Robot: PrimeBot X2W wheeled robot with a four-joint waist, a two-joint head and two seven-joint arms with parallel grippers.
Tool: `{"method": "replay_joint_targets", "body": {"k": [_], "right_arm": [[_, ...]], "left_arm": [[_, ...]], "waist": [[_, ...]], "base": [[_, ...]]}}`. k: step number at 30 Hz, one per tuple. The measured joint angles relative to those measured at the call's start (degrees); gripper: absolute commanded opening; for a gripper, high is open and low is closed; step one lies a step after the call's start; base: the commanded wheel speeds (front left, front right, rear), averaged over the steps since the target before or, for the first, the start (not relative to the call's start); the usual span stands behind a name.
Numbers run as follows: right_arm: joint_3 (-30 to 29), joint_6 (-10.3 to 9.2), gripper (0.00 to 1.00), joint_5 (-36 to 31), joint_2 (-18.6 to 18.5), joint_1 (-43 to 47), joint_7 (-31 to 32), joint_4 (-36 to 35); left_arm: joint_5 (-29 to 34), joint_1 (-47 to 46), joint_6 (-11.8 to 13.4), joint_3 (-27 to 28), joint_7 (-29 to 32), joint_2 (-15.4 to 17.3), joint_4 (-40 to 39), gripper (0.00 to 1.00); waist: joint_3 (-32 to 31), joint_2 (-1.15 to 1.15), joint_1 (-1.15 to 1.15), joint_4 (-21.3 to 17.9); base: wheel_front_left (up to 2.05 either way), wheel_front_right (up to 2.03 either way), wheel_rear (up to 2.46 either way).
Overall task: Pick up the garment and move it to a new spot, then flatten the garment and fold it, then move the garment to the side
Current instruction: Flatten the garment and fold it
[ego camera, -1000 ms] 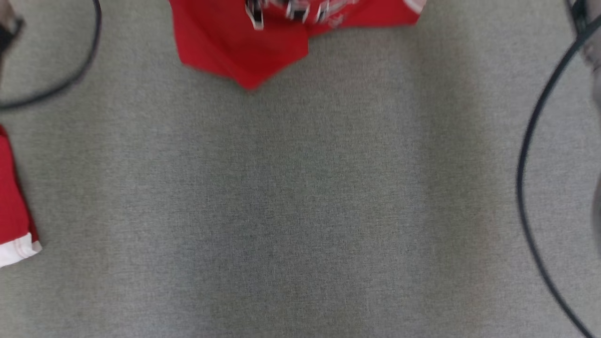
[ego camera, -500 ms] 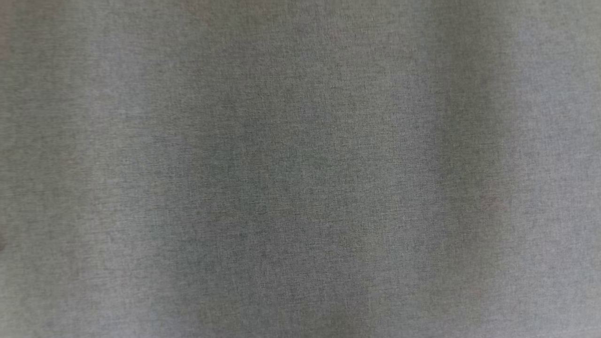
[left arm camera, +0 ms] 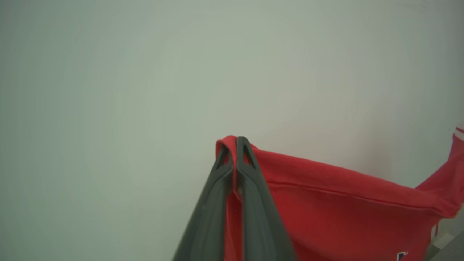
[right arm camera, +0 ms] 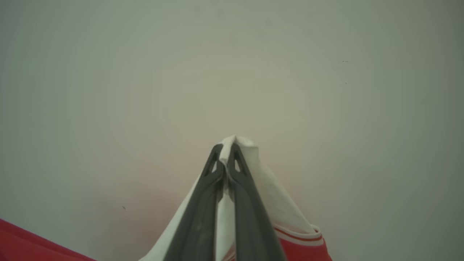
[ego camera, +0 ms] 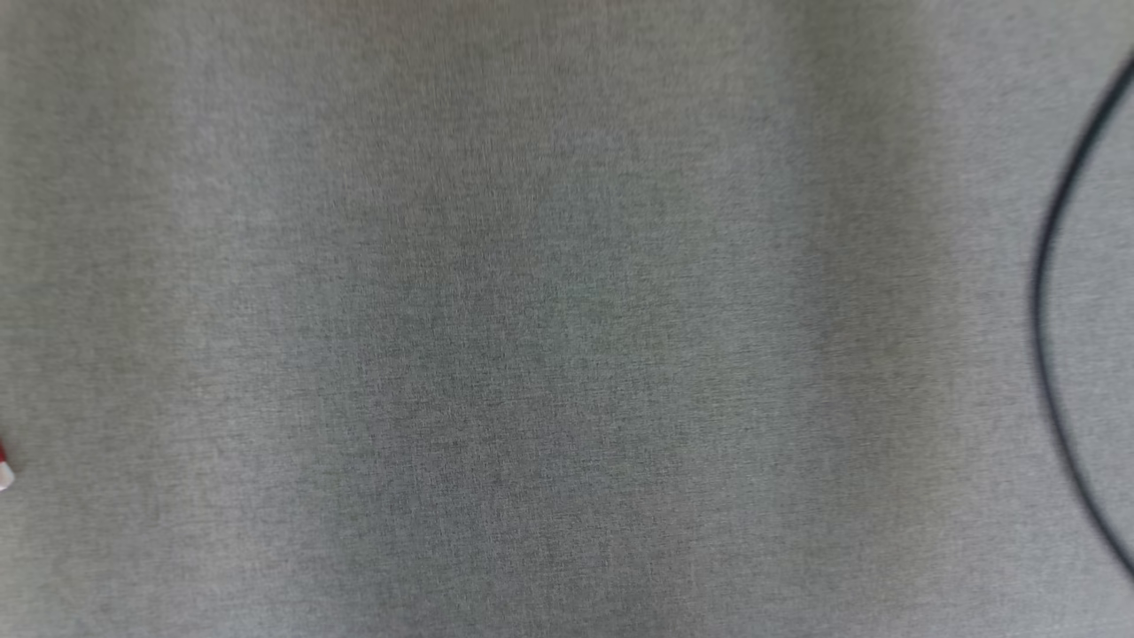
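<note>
Since a second ago the head camera has swung. Red cloth then hung at the top centre and more showed along the left edge of the head view. Now a red-and-white sliver of another garment (ego camera: 3, 467) sits at the lower left edge. A dark cable (ego camera: 1045, 292) curves down the right edge, where a similar one ran before. Half a second ago that view held plain grey. The grey surface (ego camera: 567, 319) lies blurred across the rest of the frame.

At the lower centre of the left wrist view, the left claw (left arm camera: 236, 139) is pressed together on a red fold of the garment. Its tips pinch the cloth's upper corner. From there the red cloth stretches to the right edge, with a seam running along it. A white-striped cuff (left arm camera: 458, 135) shows at the far right.

At the lower centre of the right wrist view, the right claw (right arm camera: 226, 146) is likewise clamped, pinching a white band (right arm camera: 268, 195) of the garment that peaks just above its tips. Red-striped trim and red cloth lie at the lower right, and more red fills the lower left corner. Both wrist views have a pale, blurred background.
</note>
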Motion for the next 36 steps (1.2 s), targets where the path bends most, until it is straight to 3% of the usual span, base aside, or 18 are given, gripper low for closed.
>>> {"method": "replay_joint_targets", "body": {"k": [6,18,29,36], "right_arm": [[5.17,0.00,0.00,7.42,-0.69,12.64,1.33,-6.73],[10.02,0.00,0.00,19.07,-9.22,44.57,0.08,-25.73],[7.84,0.00,0.00,21.48,-12.48,69.07,0.42,-38.09],[3.77,0.00,0.00,21.36,-12.05,82.68,0.77,-42.91]], "left_arm": [[-2.20,12.11,0.15,2.83,-0.24,2.09,-6.77,0.00],[-6.08,46.97,4.21,10.10,-0.25,6.28,-28.72,0.00],[-9.90,73.11,11.03,13.41,-0.25,6.82,-47.74,0.00],[-11.56,88.33,14.21,13.95,-0.26,3.97,-55.16,0.00]], "waist": [[-4.21,0.00,0.00,-0.14],[-13.47,-0.01,-0.01,-0.30],[-19.04,-0.02,-0.01,0.16],[-21.33,-0.01,-0.01,0.89]], "base": [[0.00,0.00,0.00],[0.00,0.00,0.00],[0.00,0.00,0.00],[0.00,0.00,0.00]]}}
